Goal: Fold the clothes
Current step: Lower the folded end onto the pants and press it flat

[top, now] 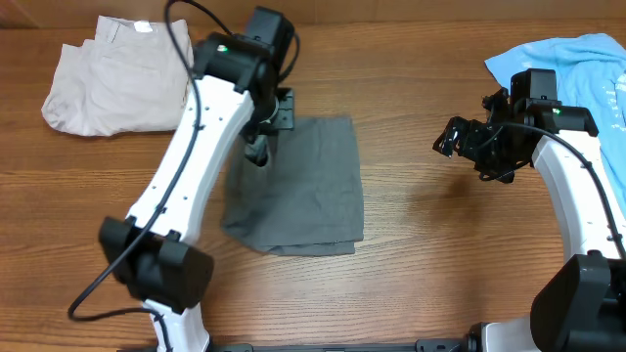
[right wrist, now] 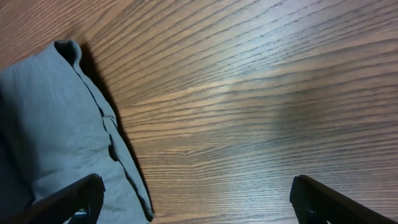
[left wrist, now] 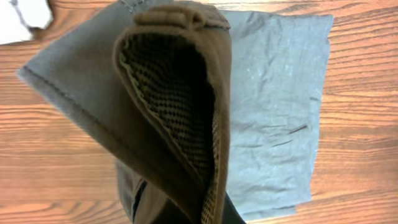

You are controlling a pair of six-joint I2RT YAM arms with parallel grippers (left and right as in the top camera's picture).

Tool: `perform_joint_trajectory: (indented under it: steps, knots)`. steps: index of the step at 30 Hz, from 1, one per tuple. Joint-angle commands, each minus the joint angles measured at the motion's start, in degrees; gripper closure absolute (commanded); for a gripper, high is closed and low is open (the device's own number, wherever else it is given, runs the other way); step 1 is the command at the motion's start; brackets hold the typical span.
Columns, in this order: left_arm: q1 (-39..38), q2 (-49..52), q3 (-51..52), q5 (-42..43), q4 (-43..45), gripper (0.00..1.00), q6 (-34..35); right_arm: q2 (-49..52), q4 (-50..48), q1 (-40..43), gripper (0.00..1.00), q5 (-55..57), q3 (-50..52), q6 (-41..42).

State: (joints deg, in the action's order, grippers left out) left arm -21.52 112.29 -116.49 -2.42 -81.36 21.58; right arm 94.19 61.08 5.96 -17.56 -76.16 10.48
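grey shorts (top: pixel 303 191) lie mid table (top: pixel 421 264), folded roughly square. left gripper (top: pixel 258 149) pinches their top-left edge, with the lifted fold draped over its fingers. right gripper (top: pixel 452 137) is spread, hovering off to the right, holding nothing. cloth looks light and limp and will sag from any pinch. grab at a hem corner, through all layers, or they'll slide apart.

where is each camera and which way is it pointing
Overhead: above the wooden table, facing straight down; shows left arm, right arm, medium-grey folded cotton garment.
Left wrist: on left arm, facing down; a lifted fold of that garment hides the left fingers.
Right wrist: low, facing across the table; right fingers spread apart at bottom corners.
Shared: all three show the garment.
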Motion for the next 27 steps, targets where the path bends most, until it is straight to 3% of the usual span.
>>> perform_joint_trajectory:
  steps: [1,15,16,19,22,24,26,27]
  knots:
    - [-1.5,4.4,0.6,1.1,1.0,0.96,3.1,-0.2,-0.2,0.2,0.00,0.2,-0.1,0.0]
    - [-4.4,10.5,0.6,8.0,5.8,0.96,2.6,-0.2,-0.2,0.2,0.00,0.2,-0.1,0.0]
    - [-4.5,10.5,0.6,8.0,5.8,0.94,2.4,-0.2,-0.2,0.2,0.00,0.2,-0.1,0.0]
    - [-4.8,10.8,0.6,8.8,5.7,0.74,1.5,-0.2,-0.2,0.2,0.00,0.2,-0.1,0.0]
    - [-5.2,11.5,0.6,10.2,5.9,0.71,0.0,-0.2,-0.2,0.2,0.00,0.2,-0.1,0.0]
    - [-5.6,12.2,0.6,10.7,5.9,0.58,-0.6,-0.2,-0.2,0.2,0.00,0.2,-0.1,0.0]
    - [-6.1,12.8,0.6,12.0,6.0,0.58,-2.0,-0.2,-0.2,0.2,0.00,0.2,-0.1,0.0]
    - [-6.2,13.0,0.6,12.3,6.0,0.64,-2.3,-0.2,-0.2,0.2,0.00,0.2,-0.1,0.0]
